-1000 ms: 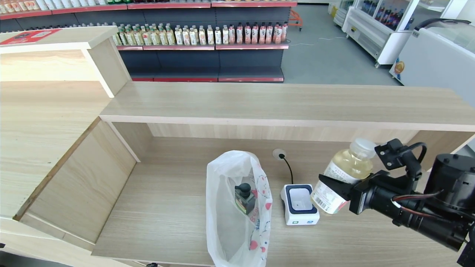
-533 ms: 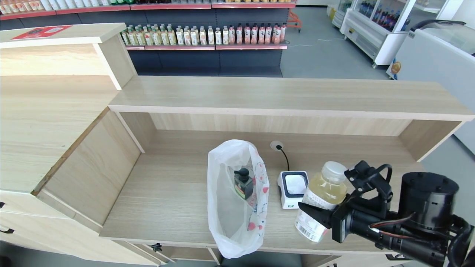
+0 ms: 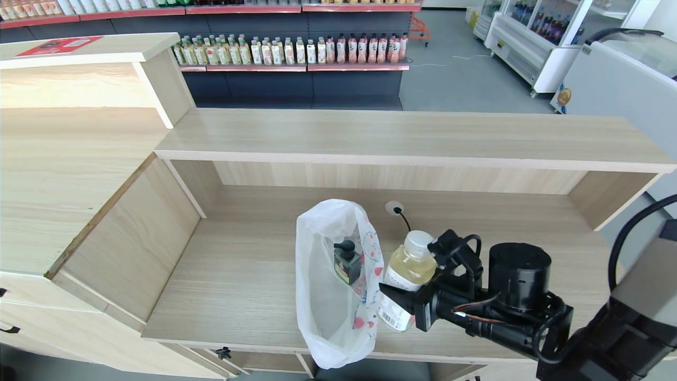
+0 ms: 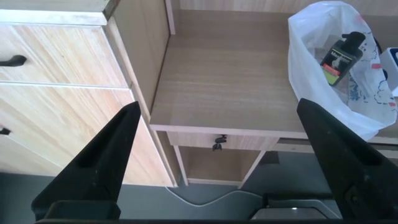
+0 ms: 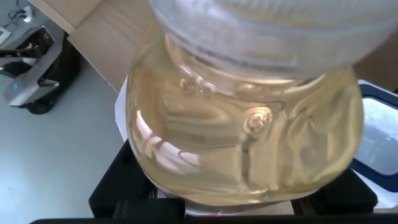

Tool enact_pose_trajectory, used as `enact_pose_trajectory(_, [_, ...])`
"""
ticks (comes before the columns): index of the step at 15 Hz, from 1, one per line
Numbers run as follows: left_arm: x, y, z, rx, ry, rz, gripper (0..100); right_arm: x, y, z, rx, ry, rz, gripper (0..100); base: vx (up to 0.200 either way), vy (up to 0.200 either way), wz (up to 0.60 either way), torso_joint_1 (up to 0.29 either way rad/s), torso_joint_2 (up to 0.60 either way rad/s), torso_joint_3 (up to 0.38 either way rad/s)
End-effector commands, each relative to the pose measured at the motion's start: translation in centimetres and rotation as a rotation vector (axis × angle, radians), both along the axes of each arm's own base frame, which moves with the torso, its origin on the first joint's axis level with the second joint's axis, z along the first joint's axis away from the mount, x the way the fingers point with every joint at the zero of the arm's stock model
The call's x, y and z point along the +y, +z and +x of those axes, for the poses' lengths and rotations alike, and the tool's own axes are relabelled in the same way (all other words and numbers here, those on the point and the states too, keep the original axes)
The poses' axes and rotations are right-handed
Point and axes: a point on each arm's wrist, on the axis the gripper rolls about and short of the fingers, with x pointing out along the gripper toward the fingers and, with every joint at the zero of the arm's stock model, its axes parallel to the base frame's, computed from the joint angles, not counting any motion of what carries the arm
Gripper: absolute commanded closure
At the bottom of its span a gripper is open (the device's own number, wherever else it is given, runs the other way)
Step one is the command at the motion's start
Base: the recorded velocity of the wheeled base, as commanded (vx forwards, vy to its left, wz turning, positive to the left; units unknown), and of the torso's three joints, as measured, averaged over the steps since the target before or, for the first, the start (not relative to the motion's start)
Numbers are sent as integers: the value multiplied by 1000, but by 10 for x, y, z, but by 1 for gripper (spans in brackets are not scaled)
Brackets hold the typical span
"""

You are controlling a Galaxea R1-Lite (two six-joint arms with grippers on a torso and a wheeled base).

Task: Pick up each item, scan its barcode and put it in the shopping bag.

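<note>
My right gripper [image 3: 404, 301] is shut on a clear bottle of pale yellow drink [image 3: 404, 272] with a white cap and a barcode label. It holds the bottle tilted above the counter, just right of the white shopping bag [image 3: 322, 296]. The bag stands open near the counter's front edge and holds a dark pump bottle [image 3: 346, 262]. The scanner is hidden behind the bottle and arm; only its black cable [image 3: 404, 219] shows. The right wrist view has the bottle [image 5: 249, 143] close up and a corner of the scanner [image 5: 379, 127]. My left gripper [image 4: 217, 162] is open, off the counter's front, facing the bag [image 4: 339, 74].
The wooden counter [image 3: 254, 264] has a raised ledge [image 3: 402, 135] behind and a side wall at the left. Drawers [image 4: 56, 106] sit below at the left. Shelves of bottles [image 3: 296, 50] and freezers [image 3: 608, 63] stand in the room beyond.
My right arm has carried the bottle leftward from beside the scanner to next to the bag, now covering the scanner. The head camera also shifted between the oldest frame and the later ones.
</note>
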Motion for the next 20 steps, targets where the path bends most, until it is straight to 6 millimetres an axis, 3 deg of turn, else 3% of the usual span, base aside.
enact_pose_trajectory(1, [0, 0, 0, 0, 0, 0, 0, 15, -36, 9, 22, 29, -45, 100, 0, 0, 0, 0, 0, 0])
enact_pose_trajectory(7, [0, 0, 0, 0, 0, 0, 0, 36, -71, 37, -40, 41, -60, 100, 0, 0, 0, 0, 0, 0])
enact_pose_trajectory(14, [0, 0, 0, 0, 0, 0, 0, 63, -63, 64, -147, 54, 12, 100, 0, 0, 0, 0, 0, 0])
enact_pose_trajectory(20, [0, 0, 0, 0, 0, 0, 0, 66, -98, 64, -195, 79, -83, 100, 0, 0, 0, 0, 0, 0])
